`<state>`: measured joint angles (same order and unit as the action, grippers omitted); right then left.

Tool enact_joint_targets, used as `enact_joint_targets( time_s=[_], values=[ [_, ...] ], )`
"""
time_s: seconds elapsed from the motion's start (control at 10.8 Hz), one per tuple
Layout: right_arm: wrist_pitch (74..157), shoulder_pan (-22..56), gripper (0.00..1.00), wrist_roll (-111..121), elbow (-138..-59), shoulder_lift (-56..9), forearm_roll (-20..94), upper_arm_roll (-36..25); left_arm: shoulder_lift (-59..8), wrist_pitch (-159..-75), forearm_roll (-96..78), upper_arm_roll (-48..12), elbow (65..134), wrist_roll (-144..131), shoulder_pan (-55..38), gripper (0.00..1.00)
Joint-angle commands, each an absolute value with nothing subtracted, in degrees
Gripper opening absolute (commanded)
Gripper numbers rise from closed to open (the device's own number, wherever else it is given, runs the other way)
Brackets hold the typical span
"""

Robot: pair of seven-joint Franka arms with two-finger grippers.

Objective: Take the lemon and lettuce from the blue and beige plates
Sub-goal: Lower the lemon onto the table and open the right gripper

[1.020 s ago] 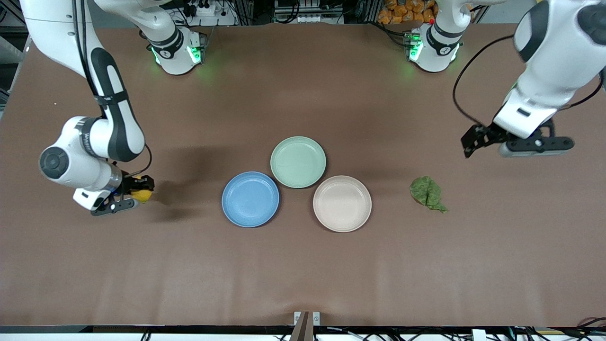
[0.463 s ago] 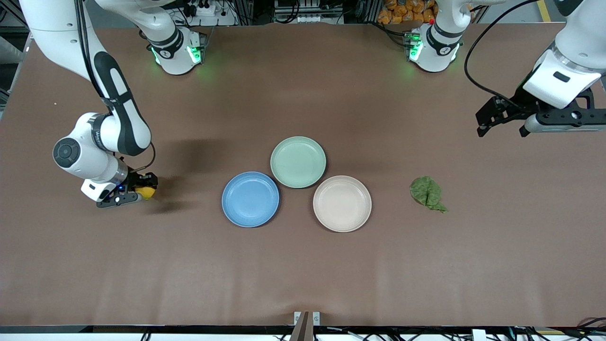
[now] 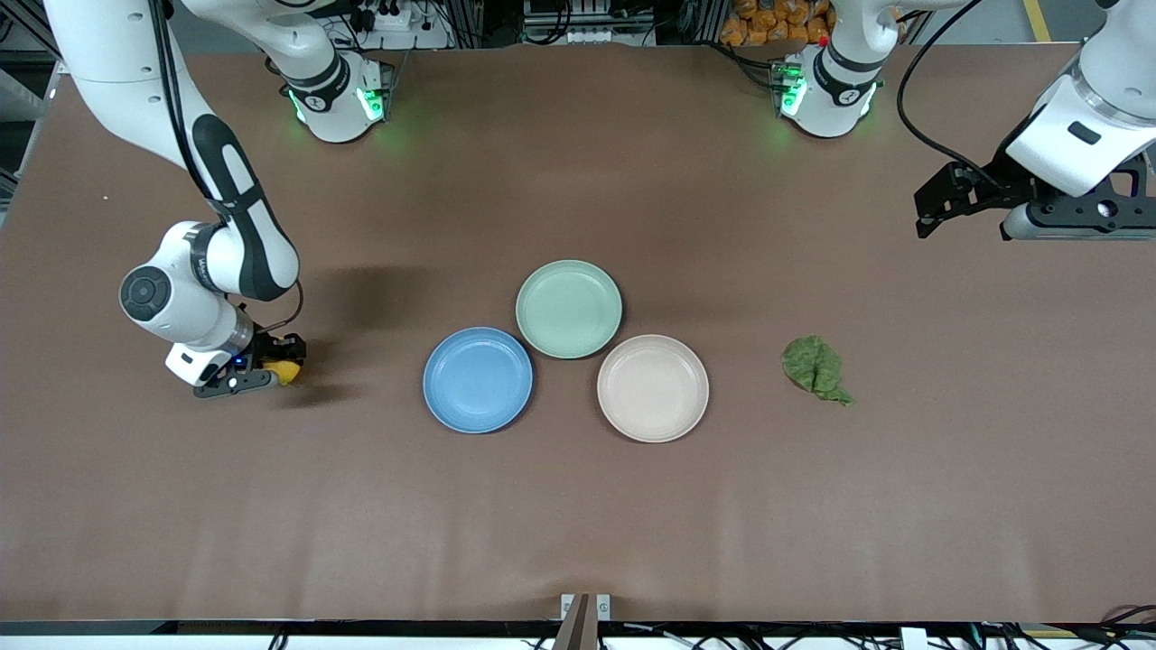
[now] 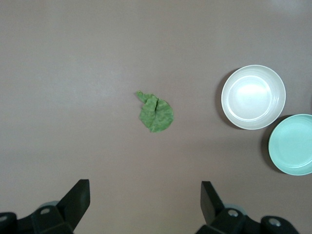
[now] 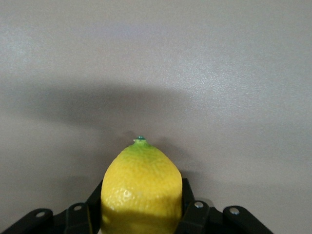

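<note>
While right pincer (image 3: 271, 368) clamps lemon (image 3: 285, 371) low over desk (image 3: 578, 524) toward right arm's end, blue plate (image 3: 478, 380) at its 3 o'clock, stem tip pointing away from wrist, left pincer (image 3: 962, 206) hangs wide, empty; lettuce (image 3: 816, 366) on desk at its 7 o'clock, beside beige plate (image 3: 652, 388).

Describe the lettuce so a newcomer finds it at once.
Start at the three plates mid-table: blue, green, beige. From the beige plate go toward the left arm's end of the table. The lettuce lies there on bare cloth, a crumpled dark green leaf, the only flat, ragged thing.
</note>
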<state>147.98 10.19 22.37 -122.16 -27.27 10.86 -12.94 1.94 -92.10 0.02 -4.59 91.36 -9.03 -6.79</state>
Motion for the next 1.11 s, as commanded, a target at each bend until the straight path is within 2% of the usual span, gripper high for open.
enact_joint_targets(
  time_s=[0.0, 0.19, 0.28, 0.56, 1.02],
  values=[
    [148.2, 9.1, 1.00, 22.6, -122.1, -27.9, 10.2, -11.8, 1.4, -89.4, -1.1, -4.5, 89.1, -7.7, -6.8, 1.00],
    [147.4, 9.4, 1.00, 22.4, -120.9, -27.3, 10.2, -11.8, 1.6, -89.3, -1.1, -4.5, 89.1, -7.7, -6.8, 1.00],
    [143.6, 9.4, 1.00, 22.4, -119.3, -26.4, 10.2, -11.8, 1.7, -89.3, -0.8, -4.5, 89.1, -7.8, -6.7, 1.00],
    [121.4, 8.9, 1.00, 22.2, -107.4, -25.4, 10.1, -12.0, 1.8, -89.2, -0.7, -4.5, 89.1, -7.7, -6.7, 1.00],
    [103.6, 8.5, 1.00, 22.1, -93.3, -25.6, 9.8, -14.6, 2.0, -89.2, -1.1, -4.6, 89.1, -7.8, -6.7, 1.00]
  ],
)
